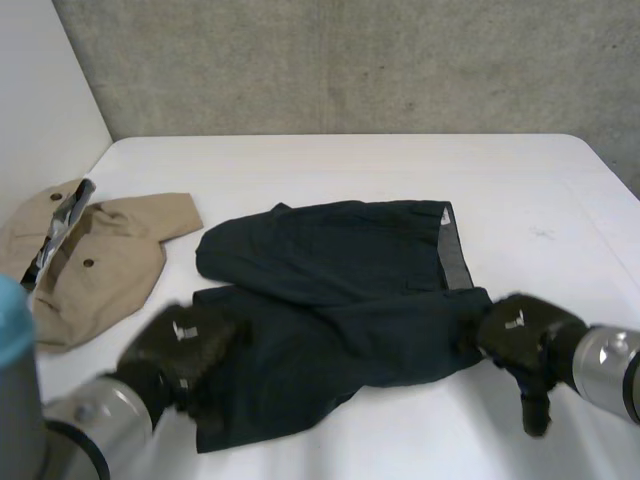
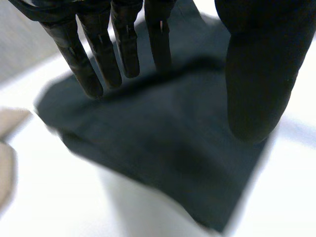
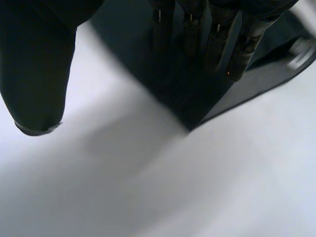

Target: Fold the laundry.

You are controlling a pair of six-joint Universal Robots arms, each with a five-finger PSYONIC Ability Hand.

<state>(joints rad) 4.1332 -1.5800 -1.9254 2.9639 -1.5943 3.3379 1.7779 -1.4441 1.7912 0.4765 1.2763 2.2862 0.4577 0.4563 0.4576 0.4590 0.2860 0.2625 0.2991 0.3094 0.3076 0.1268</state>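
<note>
While just beside shorts (image 1: pixel 340 290), tan jacket (image 1: pixel 100 260).

Soft, even light from overhead fills the scene. The white table (image 1: pixel 350 165) is bright, palest toward 12 o'clock, with a mild sheen and no hard glare. The grey wall (image 1: pixel 350 60) behind it is dimmer and mottled. At centre the dark navy shorts (image 1: pixel 340 290) take the light flatly, so their folds read only as faint tonal steps. Shadows are weak and soft-edged, as along the beige jacket (image 1: pixel 110 260) at 9 o'clock. In the left wrist view a soft grey shadow lies on the table under the shorts' edge.
</note>
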